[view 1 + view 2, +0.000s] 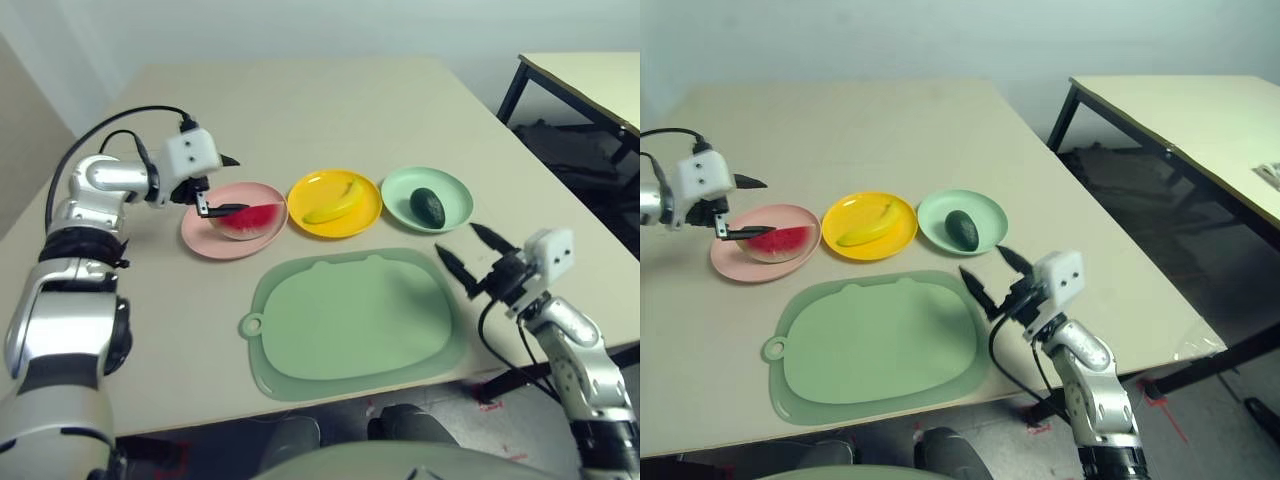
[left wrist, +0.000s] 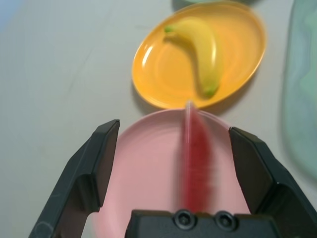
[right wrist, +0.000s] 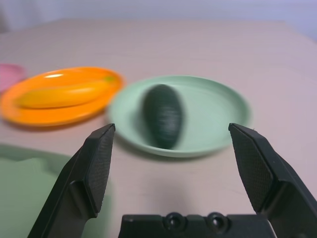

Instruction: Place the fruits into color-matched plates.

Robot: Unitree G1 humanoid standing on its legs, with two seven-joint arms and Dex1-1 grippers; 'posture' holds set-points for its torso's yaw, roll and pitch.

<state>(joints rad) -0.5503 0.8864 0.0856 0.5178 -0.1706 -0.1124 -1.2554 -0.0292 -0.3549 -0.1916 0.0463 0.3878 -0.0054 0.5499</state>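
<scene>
The red watermelon wedge (image 1: 250,217) lies in the pink plate (image 1: 200,240). My left gripper (image 1: 222,185) hovers right over that plate, open. In the left wrist view the watermelon (image 2: 195,158) sits between the spread fingers (image 2: 99,163) with a gap on each side. The yellow banana (image 1: 335,203) rests in the yellow plate (image 1: 367,213), and the dark green avocado (image 1: 428,206) in the mint green plate (image 1: 395,188). My right gripper (image 1: 458,240) stands open just in front of the mint plate, pointing at the avocado (image 3: 162,115), nothing between its fingers.
A large pale green cutting mat (image 1: 350,320) lies at the table's front, before the row of plates. A second table (image 1: 590,80) with black legs stands off to the back right. The table's right edge runs close beside my right arm.
</scene>
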